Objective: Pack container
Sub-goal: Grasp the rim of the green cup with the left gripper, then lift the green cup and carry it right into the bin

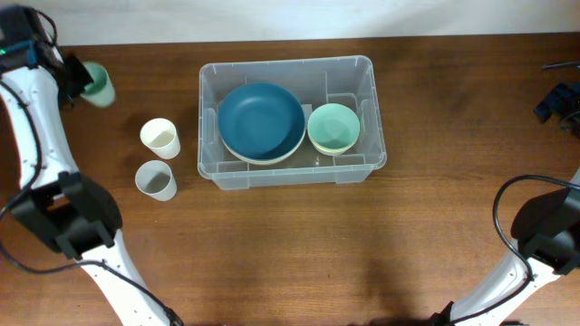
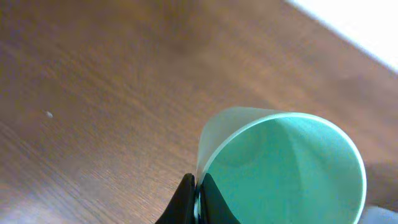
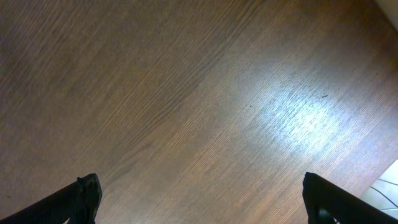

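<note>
The clear plastic container (image 1: 210,81) stands at the table's middle back. Inside it lie a dark blue bowl (image 1: 261,120) on the left and a light green bowl (image 1: 333,127) on the right. My left gripper (image 1: 75,80) is at the far back left, shut on the rim of a green cup (image 1: 98,84); the wrist view shows the cup (image 2: 292,168) with its wall pinched between the fingers (image 2: 198,202). My right gripper (image 1: 557,98) is at the far right edge, open and empty over bare wood (image 3: 199,199).
A cream cup (image 1: 160,138) and a grey cup (image 1: 156,179) stand upright left of the container. The table's back edge runs just behind the left gripper. The arms come in from the front edge.
</note>
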You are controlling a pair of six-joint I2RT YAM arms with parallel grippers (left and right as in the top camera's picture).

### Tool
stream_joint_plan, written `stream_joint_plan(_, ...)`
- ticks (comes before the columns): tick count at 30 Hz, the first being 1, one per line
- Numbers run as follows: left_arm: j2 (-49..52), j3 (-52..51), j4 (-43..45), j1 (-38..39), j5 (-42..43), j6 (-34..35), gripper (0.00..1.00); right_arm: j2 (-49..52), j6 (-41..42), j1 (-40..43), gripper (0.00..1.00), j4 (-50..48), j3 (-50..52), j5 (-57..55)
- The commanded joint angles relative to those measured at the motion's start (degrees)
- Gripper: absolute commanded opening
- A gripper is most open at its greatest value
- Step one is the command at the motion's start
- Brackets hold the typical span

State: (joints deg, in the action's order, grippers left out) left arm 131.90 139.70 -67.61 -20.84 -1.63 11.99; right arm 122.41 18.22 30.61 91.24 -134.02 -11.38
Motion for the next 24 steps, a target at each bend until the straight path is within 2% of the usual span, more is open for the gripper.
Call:
stream_joint_plan(1,-5.1,1.7,-0.4,0.2,4.0,0.3,0.01,-0.2,0.7,-0.2,0.99,0.0,0.0,-0.9)
stream_joint_plan(6,-8.8,2.3,0.5,0.4,13.1,0.3,0.01,-0.2,0.7,-0.2,0.99,0.0,0.0,-0.9)
stream_joint_plan(11,-14.5,2.7,-0.5,3.0,17.2,-1.6,0.01,-0.2,0.7,-0.2,0.99,0.0,0.0,-0.9)
stream_joint_plan(17,-19.0,2.7,-5.2,11.7,17.3,-2.7,0.01,-0.2,0.7,-0.2,0.99,0.0,0.0,-0.9)
stream_joint_plan(24,-18.4,2.5,-11.1,25.0,16.9,-2.8,0.01,-0.2,0.7,-0.2,0.99,0.0,0.0,-0.9)
